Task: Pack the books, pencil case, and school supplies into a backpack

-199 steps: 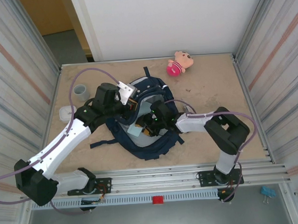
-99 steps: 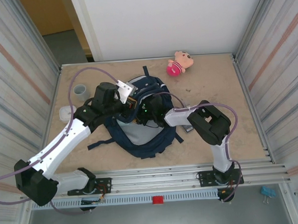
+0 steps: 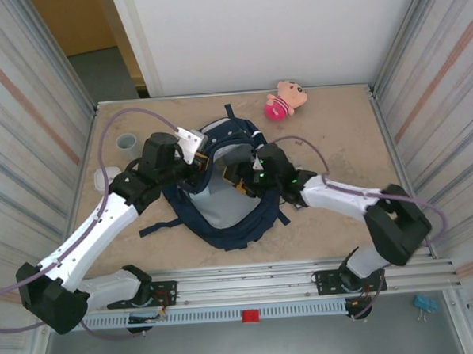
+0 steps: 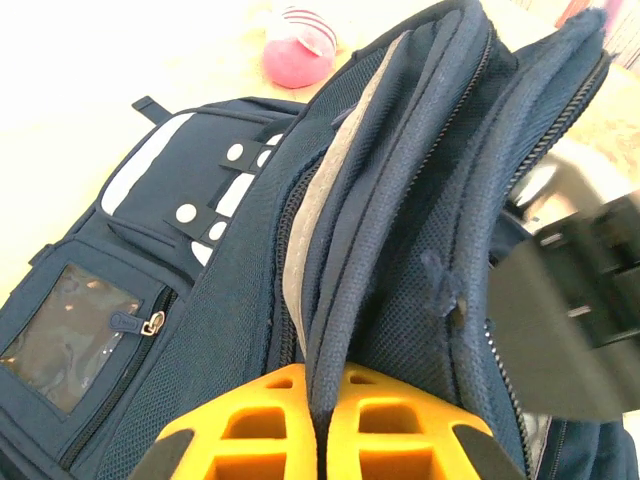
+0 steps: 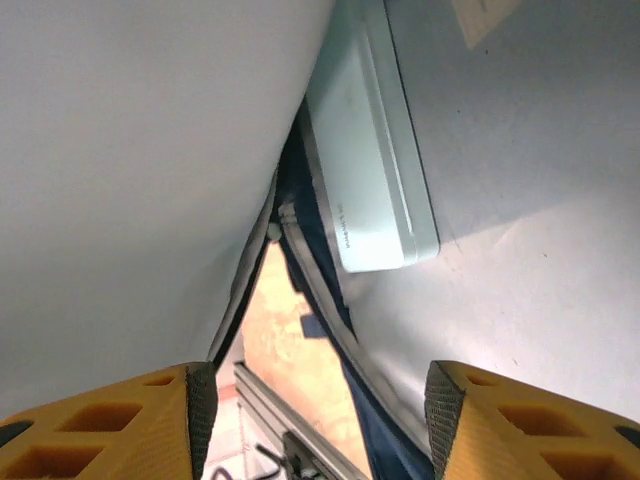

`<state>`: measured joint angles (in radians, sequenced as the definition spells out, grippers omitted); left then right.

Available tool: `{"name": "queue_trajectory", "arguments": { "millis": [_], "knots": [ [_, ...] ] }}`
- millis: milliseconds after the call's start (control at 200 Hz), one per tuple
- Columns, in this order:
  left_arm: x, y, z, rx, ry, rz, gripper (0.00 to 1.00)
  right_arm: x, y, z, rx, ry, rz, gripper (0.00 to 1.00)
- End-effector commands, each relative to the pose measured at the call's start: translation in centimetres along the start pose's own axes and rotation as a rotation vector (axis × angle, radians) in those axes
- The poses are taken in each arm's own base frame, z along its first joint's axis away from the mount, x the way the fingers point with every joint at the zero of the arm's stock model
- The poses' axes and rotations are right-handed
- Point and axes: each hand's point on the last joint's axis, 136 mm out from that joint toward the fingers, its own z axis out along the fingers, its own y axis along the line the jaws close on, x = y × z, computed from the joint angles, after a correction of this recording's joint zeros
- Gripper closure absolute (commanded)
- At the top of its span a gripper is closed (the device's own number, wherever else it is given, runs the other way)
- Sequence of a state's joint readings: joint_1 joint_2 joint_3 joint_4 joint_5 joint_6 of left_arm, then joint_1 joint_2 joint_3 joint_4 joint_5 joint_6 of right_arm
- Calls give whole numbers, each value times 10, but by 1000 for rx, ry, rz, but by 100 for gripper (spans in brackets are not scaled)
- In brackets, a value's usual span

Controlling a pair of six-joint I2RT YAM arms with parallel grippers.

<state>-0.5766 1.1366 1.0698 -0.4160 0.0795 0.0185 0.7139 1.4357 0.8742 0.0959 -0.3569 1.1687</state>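
The dark navy backpack (image 3: 223,225) lies in the middle of the table with its mouth held up. My left gripper (image 3: 202,164) is shut on the rim fabric (image 4: 322,330); the orange fingers (image 4: 250,430) pinch it between them. My right gripper (image 3: 238,179) is inside the mouth, open with nothing between its fingers (image 5: 190,420). The pale teal pencil case (image 5: 375,160) lies loose on the grey lining ahead of that gripper. A small clear-grey supply item (image 3: 102,178) rests at the table's left edge. The books are hidden.
A pink plush toy (image 3: 284,99) lies at the back of the table, also past the bag in the left wrist view (image 4: 298,55). A grey cup (image 3: 127,143) stands at back left. Metal side walls close in both sides, and a rail runs along the near edge.
The right gripper stayed open and rose; the pencil case lies inside the bag. The right arm's elbow swung out to the right. The left gripper kept its hold on the rim.
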Motion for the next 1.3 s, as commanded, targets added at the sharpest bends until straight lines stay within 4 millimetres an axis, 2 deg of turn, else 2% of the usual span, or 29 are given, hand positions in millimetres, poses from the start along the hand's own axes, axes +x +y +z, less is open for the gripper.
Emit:
{"name": "queue_trajectory", "arguments": {
  "millis": [0, 230, 311, 411, 536, 686, 812, 902, 1017, 1298],
  "knots": [
    [-39, 7, -25, -36, -169, -1, 100, 8, -51, -36, 203, 56, -73, 41],
    [-35, 5, -26, -25, -161, -17, 100, -33, -117, -113, 469, 99, -125, 37],
    [-34, 5, -26, -22, -160, -17, 100, -50, -137, -130, 567, 126, -163, 37],
    [-34, 5, -28, -24, -162, -16, 100, -70, -156, -140, 673, 146, -212, 36],
    [-33, 5, -28, -29, -157, -16, 100, -87, -174, -136, 750, 200, -258, 35],
    [-31, 6, -29, -34, -153, -22, 100, -91, -191, -123, 784, 276, -267, 31],
    [-29, 7, -31, -39, -149, -24, 100, -71, -197, -110, 752, 373, -242, 28],
    [-28, 7, -30, -42, -150, -29, 100, -55, -208, -105, 799, 421, -257, 20],
    [-26, 7, -29, -39, -146, -35, 100, -39, -222, -97, 846, 477, -279, 18],
    [-26, 8, -31, -44, -147, -36, 100, -35, -237, -88, 881, 473, -295, 20]
  ]
}}
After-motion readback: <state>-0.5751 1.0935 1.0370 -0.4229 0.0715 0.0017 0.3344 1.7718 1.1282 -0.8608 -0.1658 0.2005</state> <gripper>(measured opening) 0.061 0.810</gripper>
